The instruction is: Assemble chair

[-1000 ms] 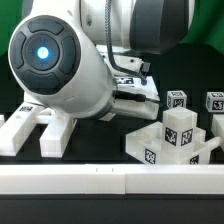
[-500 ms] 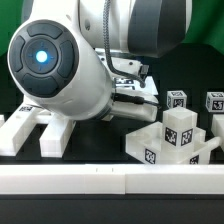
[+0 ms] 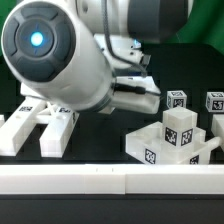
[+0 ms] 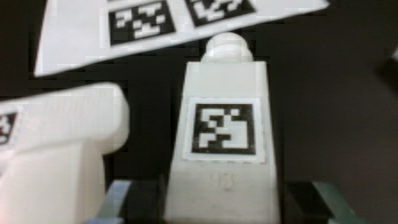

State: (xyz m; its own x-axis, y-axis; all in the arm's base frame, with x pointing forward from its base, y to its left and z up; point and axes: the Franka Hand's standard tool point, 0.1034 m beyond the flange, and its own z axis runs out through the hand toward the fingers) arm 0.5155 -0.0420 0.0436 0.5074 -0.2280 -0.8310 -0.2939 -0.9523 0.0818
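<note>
White chair leg (image 4: 222,130) is sitting clamped in the pincer (image 4: 219,203), apparently; lifting it clear is coming next.

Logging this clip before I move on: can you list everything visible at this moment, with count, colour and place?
tagged chair piece: one, white, tapered with a rounded tip, between the claw's fingers in the wrist view
chair parts by the arm: several long white pieces, side by side at the exterior view's left, count unclear behind the arm
blocky chair parts: a cluster, white with black-and-white tags, at the exterior view's right
marker board: one, flat white, several tags, beyond the held piece's tip
table: black surface
front rail: white, along the near edge
arm: one, white, glowing blue ring
claw: one, shut on the tagged piece
</note>
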